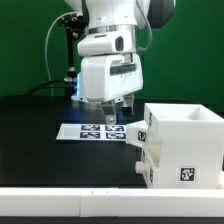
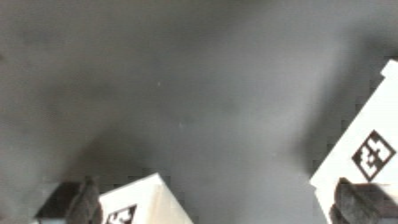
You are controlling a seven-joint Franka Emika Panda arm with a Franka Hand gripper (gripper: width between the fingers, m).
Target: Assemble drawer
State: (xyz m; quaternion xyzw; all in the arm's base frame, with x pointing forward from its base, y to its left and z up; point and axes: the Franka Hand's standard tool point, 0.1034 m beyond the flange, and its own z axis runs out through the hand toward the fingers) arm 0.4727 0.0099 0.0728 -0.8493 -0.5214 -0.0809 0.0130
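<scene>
Because the large white plastic hollow drawer casing, with its tagged tray at its side, stands on the black table at four o'clock of my tool, I hover above the marker board, my grip fully open, carrying nothing visible.

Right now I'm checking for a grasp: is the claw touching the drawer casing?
Cannot tell. In the exterior view the claw hangs beside the drawer casing, near its tray; neither view shows contact or gap.
</scene>
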